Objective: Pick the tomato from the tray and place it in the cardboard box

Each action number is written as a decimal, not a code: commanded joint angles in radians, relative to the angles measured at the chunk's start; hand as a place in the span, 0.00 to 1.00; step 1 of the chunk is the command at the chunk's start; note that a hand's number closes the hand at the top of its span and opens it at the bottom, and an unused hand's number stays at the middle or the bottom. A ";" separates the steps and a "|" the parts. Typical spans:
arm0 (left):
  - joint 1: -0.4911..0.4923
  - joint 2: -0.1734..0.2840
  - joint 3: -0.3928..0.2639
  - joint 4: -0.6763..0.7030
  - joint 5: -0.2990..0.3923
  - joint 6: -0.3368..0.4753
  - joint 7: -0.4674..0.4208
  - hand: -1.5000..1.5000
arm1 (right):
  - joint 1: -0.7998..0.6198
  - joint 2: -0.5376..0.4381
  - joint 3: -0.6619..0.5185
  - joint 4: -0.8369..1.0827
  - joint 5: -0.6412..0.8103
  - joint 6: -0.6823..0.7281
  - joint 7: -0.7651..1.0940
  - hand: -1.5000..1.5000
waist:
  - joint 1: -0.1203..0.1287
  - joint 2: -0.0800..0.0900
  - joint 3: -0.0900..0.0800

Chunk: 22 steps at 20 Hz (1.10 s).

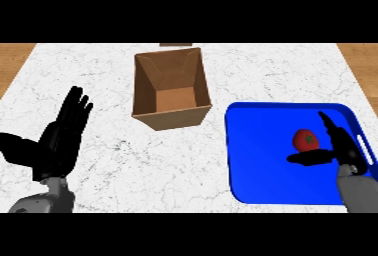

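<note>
1. Counter [103,65]: white marbled top filling most of the frame, with wood showing at the upper left and upper right corners.
2. Cardboard box [171,117]: brown, open at the top, upper centre of the frame, standing on the counter well left of the tray.
3. Tray [266,150]: blue, rounded corners, lower right of the frame, with a handle slot on its right rim.
4. Tomato [305,140]: red with a small green mark, lying inside the tray in its right half.
5. Right hand [341,150]: black, on a grey forearm rising from the lower right edge; fingers straight and pointing up the frame just right of the tomato, thumb stretched out left below it. Nothing is gripped; contact with the tomato cannot be told.
6. Left hand [59,142]: black, lower left of the frame over the bare counter, fingers straight and spread, holding nothing, resting.
</note>
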 commanded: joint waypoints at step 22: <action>-0.112 -0.029 -0.121 0.031 0.007 -0.094 0.038 0.50 | -0.518 0.270 0.660 0.058 0.472 -0.091 0.310 1.00 | 0.270 0.021 -0.010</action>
